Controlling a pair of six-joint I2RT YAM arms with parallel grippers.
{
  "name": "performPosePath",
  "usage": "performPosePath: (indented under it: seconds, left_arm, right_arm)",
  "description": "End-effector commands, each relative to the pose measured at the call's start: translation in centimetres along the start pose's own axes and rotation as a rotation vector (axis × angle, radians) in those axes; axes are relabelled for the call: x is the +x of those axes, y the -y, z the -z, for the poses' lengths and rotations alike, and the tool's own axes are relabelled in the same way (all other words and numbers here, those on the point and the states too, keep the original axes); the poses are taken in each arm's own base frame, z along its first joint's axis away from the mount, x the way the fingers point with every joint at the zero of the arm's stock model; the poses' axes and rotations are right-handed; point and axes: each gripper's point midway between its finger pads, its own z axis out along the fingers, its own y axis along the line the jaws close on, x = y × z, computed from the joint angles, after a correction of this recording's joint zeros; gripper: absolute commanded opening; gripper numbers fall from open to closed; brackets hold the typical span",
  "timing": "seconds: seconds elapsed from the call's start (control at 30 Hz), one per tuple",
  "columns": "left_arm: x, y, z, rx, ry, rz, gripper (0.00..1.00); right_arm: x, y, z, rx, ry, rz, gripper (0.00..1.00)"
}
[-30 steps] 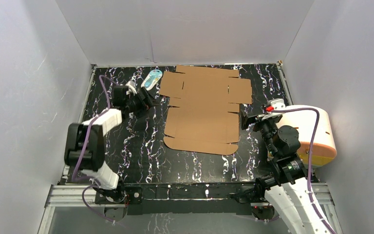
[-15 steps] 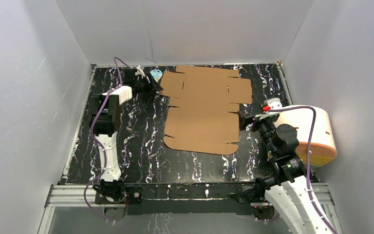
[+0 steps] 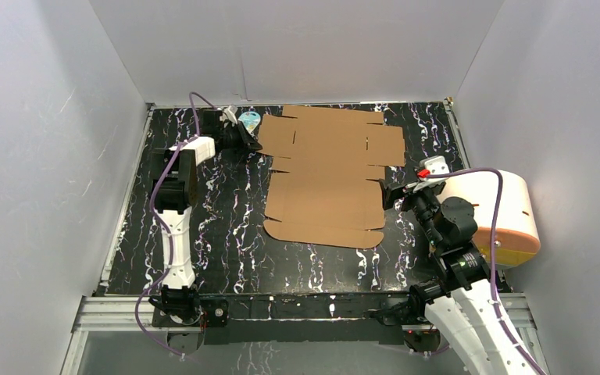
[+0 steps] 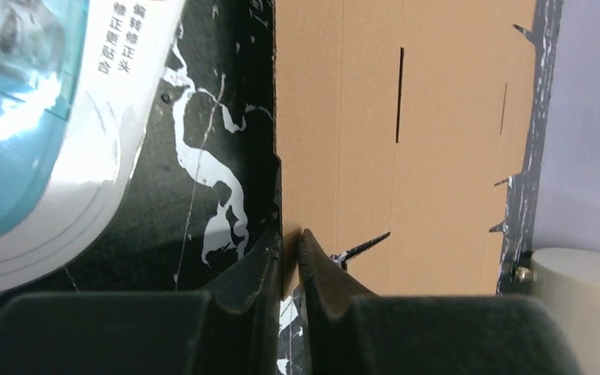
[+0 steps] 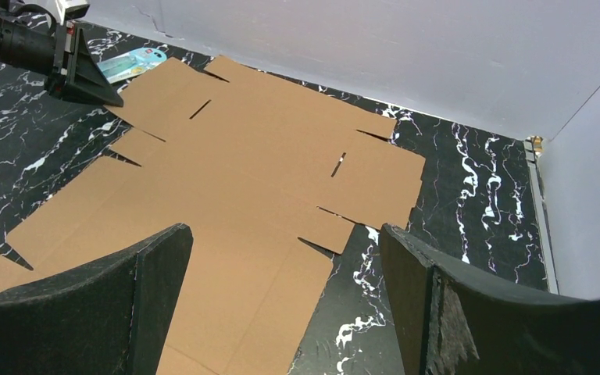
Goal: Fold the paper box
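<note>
Looks like a robotics lab test cell, not a home or shop: 2 arms, the left arm (image 3: pixel 173 242) & right arm (image 3: pixel 457 223), are bolted to an alu rail (image 3: pixel 297 305) at the near edge of a black marble-look table (image 3: pixel 226 234), w/ purple cables (image 3: pixel 500 207) run along them. Plain grey-white panels (image 3: pixel 297 47) box the table in on 3 sides, w/ a flat paper box (image 3: pixel 328 187) lying on it.
</note>
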Motion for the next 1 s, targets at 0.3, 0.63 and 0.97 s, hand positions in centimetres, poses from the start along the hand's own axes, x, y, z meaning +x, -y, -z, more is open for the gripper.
performPosePath:
  seconds: [0.3,0.63,0.97]
  left_arm:
    - [3.6,3.4,6.9,0.007,-0.096,-0.102,0.0]
    - [7.1,2.9,13.8,-0.143,-0.165,-0.128,0.0]
    - [14.0,1.4,19.2,-0.282,-0.199,-0.019,0.0]
  right_arm:
    - [-2.8,-0.9,-0.2,-0.057,0.077,0.002,0.99]
    - [-2.0,-3.0,-1.0,-0.165,0.007,-0.043,0.99]
    - [0.5,-4.6,-3.0,-0.233,-0.149,-0.117,0.99]
